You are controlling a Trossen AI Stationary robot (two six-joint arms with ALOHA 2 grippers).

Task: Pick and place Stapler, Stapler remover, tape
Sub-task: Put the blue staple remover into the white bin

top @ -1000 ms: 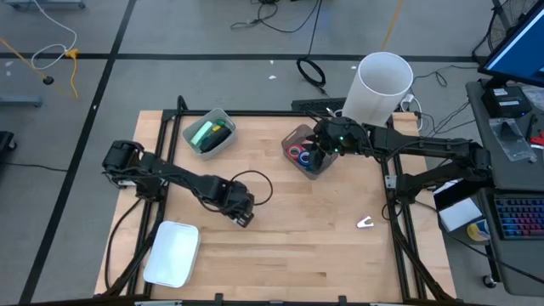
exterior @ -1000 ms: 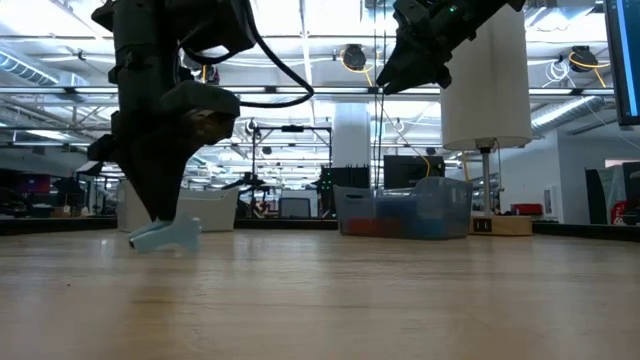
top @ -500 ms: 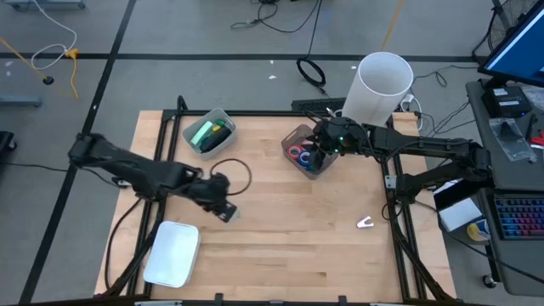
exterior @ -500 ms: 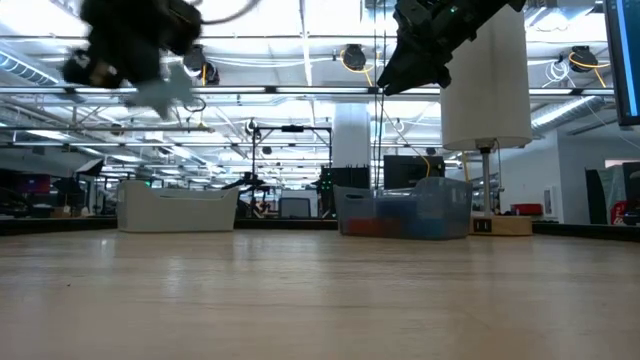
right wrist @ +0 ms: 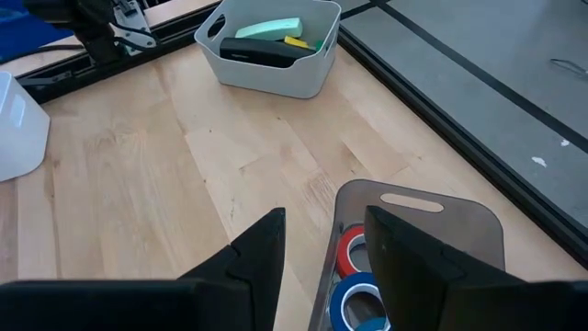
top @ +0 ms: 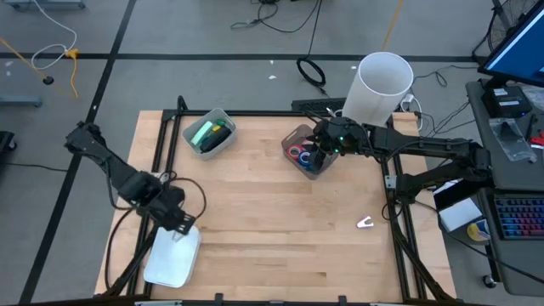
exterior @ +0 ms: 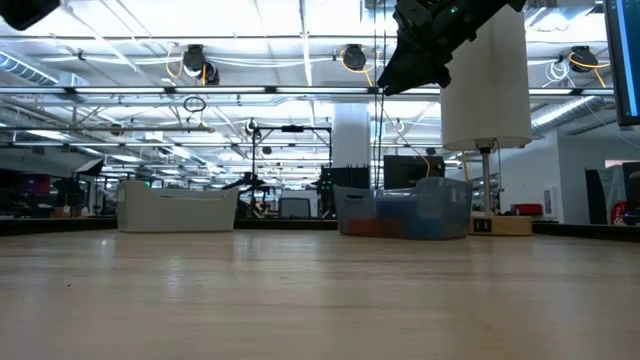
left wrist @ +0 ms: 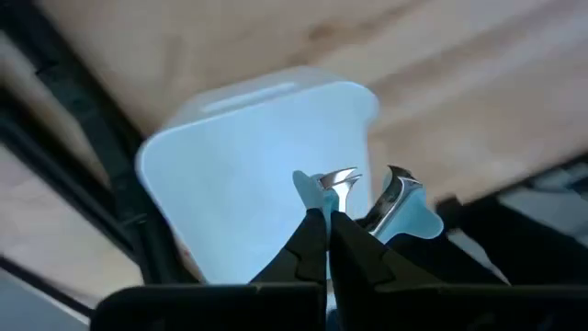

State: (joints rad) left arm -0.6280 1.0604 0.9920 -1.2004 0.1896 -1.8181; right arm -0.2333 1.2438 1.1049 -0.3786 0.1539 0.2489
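The left end effector [top: 177, 228] hangs over the white bin's [top: 170, 259] rim at the tabletop's [top: 280, 229] near-left edge, pinching the staple remover [left wrist: 367, 198]. Open wood stretches mid-table. The right end effector [top: 321, 151], fingers parted, hovers above the tape rolls [right wrist: 354, 276] in the clear bin [top: 295, 136].

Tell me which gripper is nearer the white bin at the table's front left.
Left. The left gripper, shut on a staple remover, hangs over the white bin; the right gripper is across the table, above the tape bin.
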